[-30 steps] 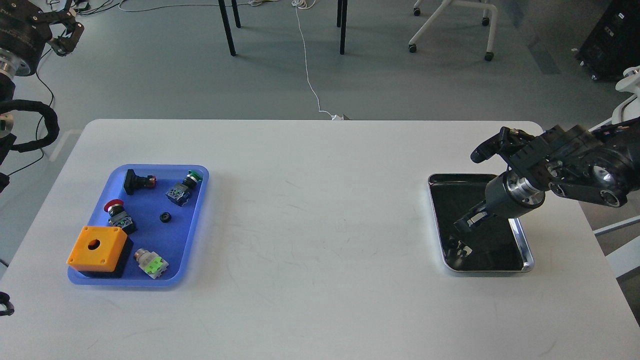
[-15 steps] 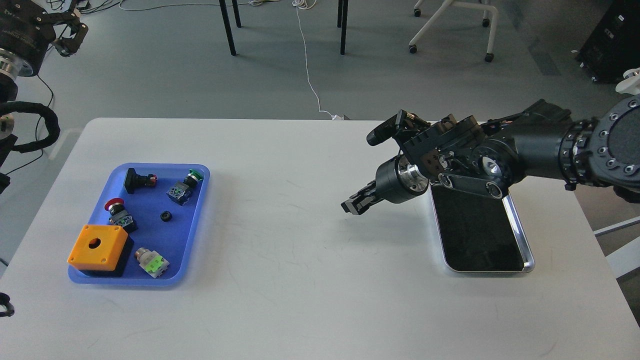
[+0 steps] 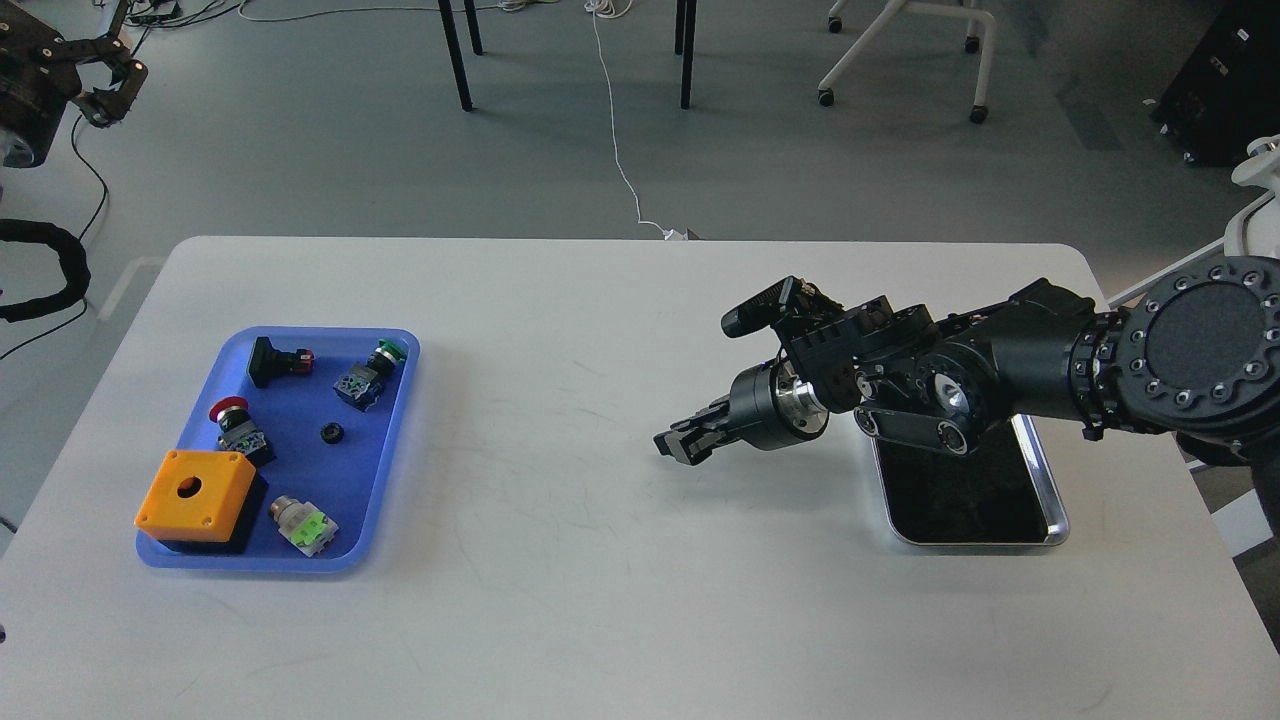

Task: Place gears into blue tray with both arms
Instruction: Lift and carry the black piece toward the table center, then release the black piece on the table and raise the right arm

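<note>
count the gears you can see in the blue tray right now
1: a gear lies on the blue tray floor, mid-right. None sits in the right gripper, whose fingers look closed.

Bright even light, sharp focus, soft shadows, glare on silver tray (image 3: 1040, 470)

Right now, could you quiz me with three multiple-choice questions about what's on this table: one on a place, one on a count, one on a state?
1. Where is the gear?
A. in the blue tray
B. in the silver tray
C. on the bare table

2. How many trays are on the table?
A. one
B. two
C. three

3. The right gripper is:
A. over the bare table
B. inside the blue tray
C. resting on the orange box

Answers:
1 A, it lies on blue plastic among the switches.
2 B, one blue, one silver.
3 A, it hangs between both trays.
</note>
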Action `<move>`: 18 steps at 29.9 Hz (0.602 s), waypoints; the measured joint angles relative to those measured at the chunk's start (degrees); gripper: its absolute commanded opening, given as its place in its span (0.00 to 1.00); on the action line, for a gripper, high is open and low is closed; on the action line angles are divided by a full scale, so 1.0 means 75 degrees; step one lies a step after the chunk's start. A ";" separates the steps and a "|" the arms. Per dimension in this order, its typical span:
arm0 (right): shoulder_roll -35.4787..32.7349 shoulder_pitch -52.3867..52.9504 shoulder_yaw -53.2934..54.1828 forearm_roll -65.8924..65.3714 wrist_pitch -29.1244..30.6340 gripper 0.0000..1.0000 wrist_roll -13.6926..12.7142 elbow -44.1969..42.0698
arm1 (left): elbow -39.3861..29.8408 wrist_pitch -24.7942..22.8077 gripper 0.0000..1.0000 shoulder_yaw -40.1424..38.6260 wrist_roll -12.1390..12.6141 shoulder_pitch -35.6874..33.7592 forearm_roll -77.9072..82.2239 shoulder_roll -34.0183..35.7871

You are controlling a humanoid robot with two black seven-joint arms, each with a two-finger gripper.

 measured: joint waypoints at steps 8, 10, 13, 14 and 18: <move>0.0000 -0.0797 0.0557 -0.0015 -0.0863 0.20 0.0000 -0.0124 | -0.0006 0.0000 0.98 0.0002 0.0031 0.0040 0.0000 -0.0042; 0.0000 -0.0905 0.0741 -0.0015 -0.0927 0.20 0.0000 -0.0185 | -0.0023 0.0000 0.98 0.0009 0.0040 0.0044 0.0000 -0.0050; 0.0000 -0.0976 0.0995 -0.0014 -0.0980 0.21 0.0000 -0.0205 | -0.0112 0.0000 0.98 0.0010 0.0046 0.0048 0.0000 -0.0048; 0.0000 -0.0989 0.1051 -0.0012 -0.0986 0.21 0.0000 -0.0205 | -0.0137 0.0000 0.98 0.0009 0.0047 0.0054 0.0000 -0.0040; 0.0000 -0.1068 0.1125 -0.0009 -0.1000 0.23 0.0000 -0.0194 | -0.0169 0.0000 0.98 0.0002 0.0046 0.0057 0.0000 -0.0019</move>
